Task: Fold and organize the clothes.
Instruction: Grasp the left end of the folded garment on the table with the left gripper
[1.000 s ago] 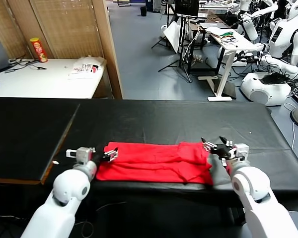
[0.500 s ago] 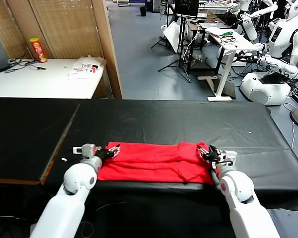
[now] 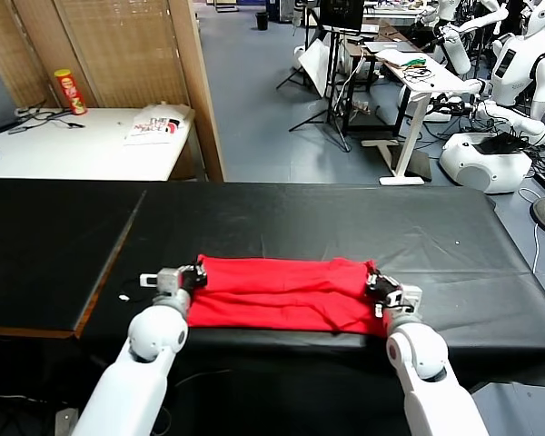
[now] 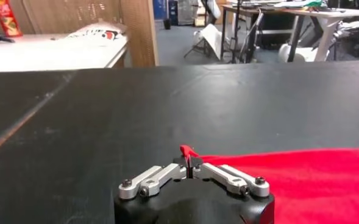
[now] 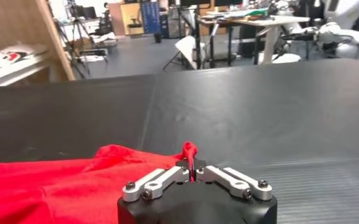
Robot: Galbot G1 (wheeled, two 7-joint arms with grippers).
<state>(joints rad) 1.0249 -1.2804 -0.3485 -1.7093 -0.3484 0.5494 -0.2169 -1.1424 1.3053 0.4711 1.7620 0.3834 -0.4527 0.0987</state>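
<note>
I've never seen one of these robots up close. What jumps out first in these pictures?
A bright red cotton T-shirt lies flattened near the front edge of the long black table. The left gripper pinches the shirt's left end and the right gripper its right end, each shut on a small fold of red cloth. Beyond the table, white robots stand in the workshop's far right corner.

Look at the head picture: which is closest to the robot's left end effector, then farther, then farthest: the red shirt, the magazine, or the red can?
1. Red shirt, pinched in the left end effector.
2. Magazine, on the white table behind.
3. Red can, farther back on that table's left.
</note>
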